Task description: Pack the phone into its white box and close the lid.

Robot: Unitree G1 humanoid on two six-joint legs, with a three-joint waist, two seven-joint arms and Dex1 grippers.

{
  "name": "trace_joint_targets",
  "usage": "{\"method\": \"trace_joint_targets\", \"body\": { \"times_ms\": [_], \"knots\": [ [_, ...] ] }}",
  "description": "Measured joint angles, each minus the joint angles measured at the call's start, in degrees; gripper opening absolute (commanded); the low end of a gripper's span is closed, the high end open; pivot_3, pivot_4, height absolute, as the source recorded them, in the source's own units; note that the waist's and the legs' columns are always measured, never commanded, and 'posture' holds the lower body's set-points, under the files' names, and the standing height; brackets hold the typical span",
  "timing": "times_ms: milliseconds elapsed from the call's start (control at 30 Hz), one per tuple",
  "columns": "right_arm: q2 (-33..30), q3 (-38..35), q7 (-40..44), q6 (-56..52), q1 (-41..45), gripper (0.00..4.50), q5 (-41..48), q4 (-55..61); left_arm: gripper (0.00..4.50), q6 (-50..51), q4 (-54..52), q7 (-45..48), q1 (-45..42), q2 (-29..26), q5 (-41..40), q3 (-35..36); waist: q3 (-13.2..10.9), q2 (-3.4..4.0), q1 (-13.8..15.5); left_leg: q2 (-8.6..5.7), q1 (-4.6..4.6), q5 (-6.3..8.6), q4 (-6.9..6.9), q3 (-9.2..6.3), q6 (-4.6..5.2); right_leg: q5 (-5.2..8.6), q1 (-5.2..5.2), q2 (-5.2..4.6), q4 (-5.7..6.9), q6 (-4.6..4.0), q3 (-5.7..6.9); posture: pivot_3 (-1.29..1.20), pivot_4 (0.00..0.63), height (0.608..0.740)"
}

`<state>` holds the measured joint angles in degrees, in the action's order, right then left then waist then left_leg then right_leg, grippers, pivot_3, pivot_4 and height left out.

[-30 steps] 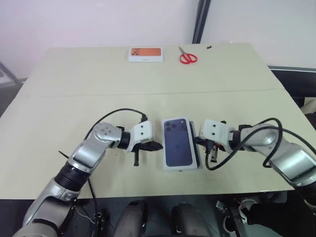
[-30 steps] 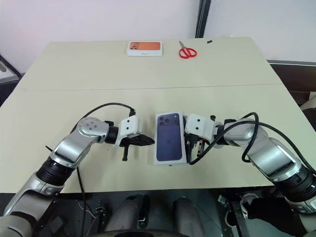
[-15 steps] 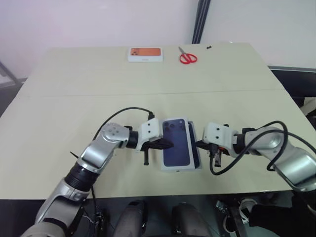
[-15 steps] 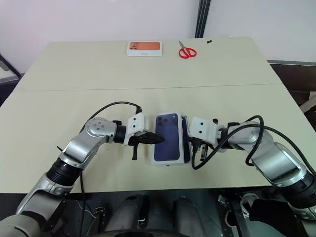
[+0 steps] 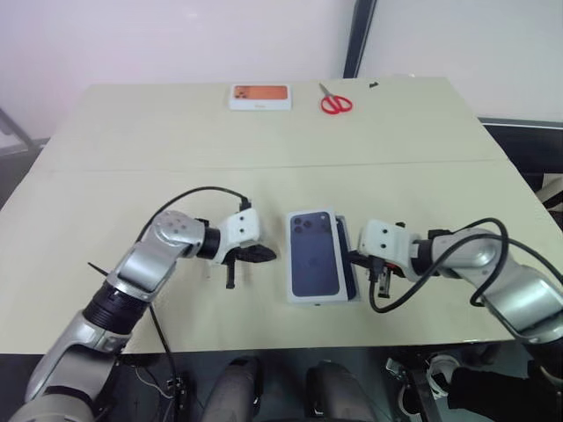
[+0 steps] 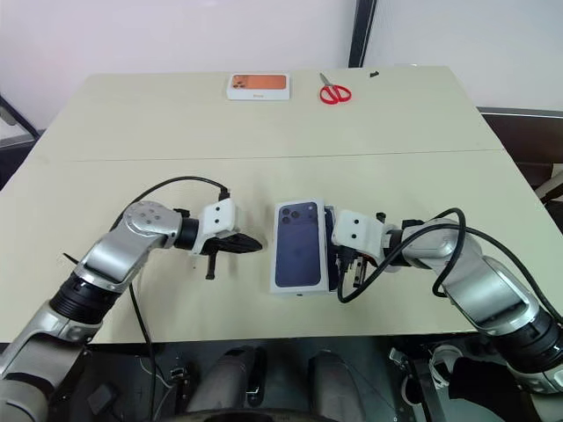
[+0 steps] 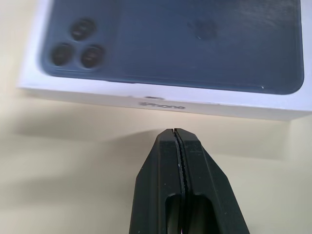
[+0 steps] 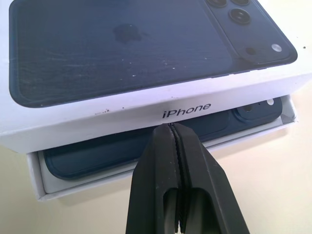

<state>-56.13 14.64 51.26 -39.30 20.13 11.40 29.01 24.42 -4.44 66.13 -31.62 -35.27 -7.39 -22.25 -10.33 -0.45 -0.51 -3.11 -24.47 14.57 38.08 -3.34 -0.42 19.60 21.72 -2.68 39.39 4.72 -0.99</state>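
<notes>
The lid (image 8: 146, 105), stiff light card, sits askew over the phone (image 8: 97, 153); it is best nudged at its long edges by both pressed-together fingers (image 8: 176, 146).

Slim dark navy-blue phone (image 8: 146, 146) lying in shallow white carton box (image 8: 44, 187); white lid printed with blue phone (image 5: 315, 255) resting askew, half-covering it.

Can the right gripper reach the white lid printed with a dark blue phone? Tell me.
Probably yes: the right gripper, fingers shut, sits right at the lid's side wall, with nothing between.
</notes>
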Motion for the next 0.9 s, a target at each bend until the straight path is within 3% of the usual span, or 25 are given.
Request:
{"method": "trace_joint_targets", "body": {
  "times_ms": [200, 400, 900],
  "knots": [
    [0.22, -0.01, 0.28, -0.23, 0.06, 0.03, -0.14, 0.00, 0.00, -0.75, 1.12, -2.05, 0.00, 4.12, 1.74, -1.73, 0.00, 0.00, -0.06, 0.00, 0.00, 0.00, 0.00, 0.00, 0.00, 0.00, 0.01, 0.00, 0.01, 0.00, 0.00, 0.00, 0.150, 0.740],
    [0.12, -0.77, 0.70, -0.50, -0.45, 0.03, -0.54, 0.01, 0.00, -0.73, 1.65, -3.20, 0.02, 6.69, 0.78, 1.05, 0.00, 0.00, -0.03, 0.00, 0.00, 0.00, 0.00, 0.00, 0.00, 0.00, 0.01, 0.00, 0.01, 0.00, 0.01, 0.00, 0.150, 0.740],
    [-0.03, -2.01, 1.39, -0.98, -1.31, 0.03, -1.17, 0.01, 0.00, 0.03, 0.85, -2.83, 0.13, 7.68, -1.48, 2.62, 0.00, 0.00, -0.01, 0.00, 0.00, 0.00, 0.00, 0.00, -0.01, 0.00, 0.00, 0.00, 0.01, 0.00, 0.00, 0.00, 0.150, 0.740]
  ]
}}
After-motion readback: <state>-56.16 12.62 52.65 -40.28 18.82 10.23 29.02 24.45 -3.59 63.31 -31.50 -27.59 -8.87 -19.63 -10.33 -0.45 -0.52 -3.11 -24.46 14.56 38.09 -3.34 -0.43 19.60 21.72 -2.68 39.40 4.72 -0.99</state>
